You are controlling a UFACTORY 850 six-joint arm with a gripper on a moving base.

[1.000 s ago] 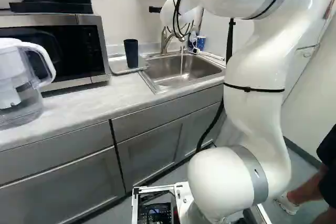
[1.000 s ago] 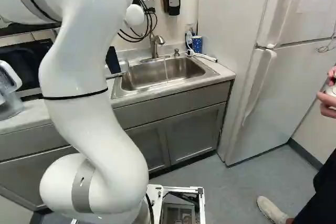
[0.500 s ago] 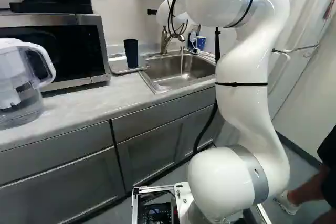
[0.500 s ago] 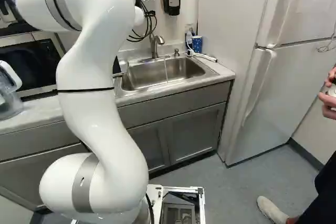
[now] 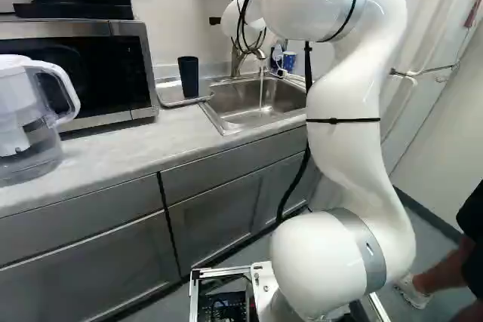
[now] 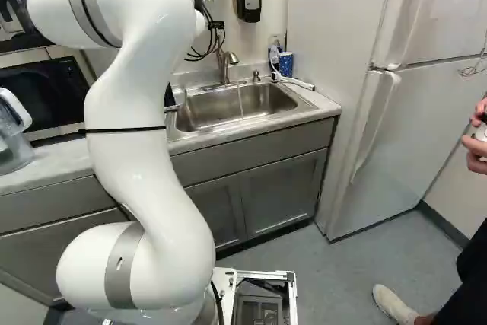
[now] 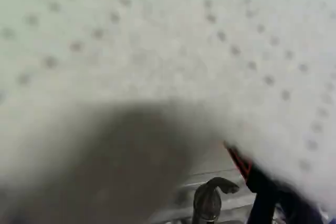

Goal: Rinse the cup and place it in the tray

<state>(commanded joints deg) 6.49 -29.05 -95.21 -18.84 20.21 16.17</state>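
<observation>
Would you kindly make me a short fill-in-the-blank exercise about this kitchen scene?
1. The dark cup stands upright on the ____ left of the sink.
2. Water streams into the sink from the ____.
3. On the counter, a clear ____ with a white handle stands near the microwave.

Missing words: tray; faucet; pitcher.

0 readable texts or numbers, marks on microwave panel (image 5: pixel 132 62) at 10 o'clock in left base view, too small to read
</observation>
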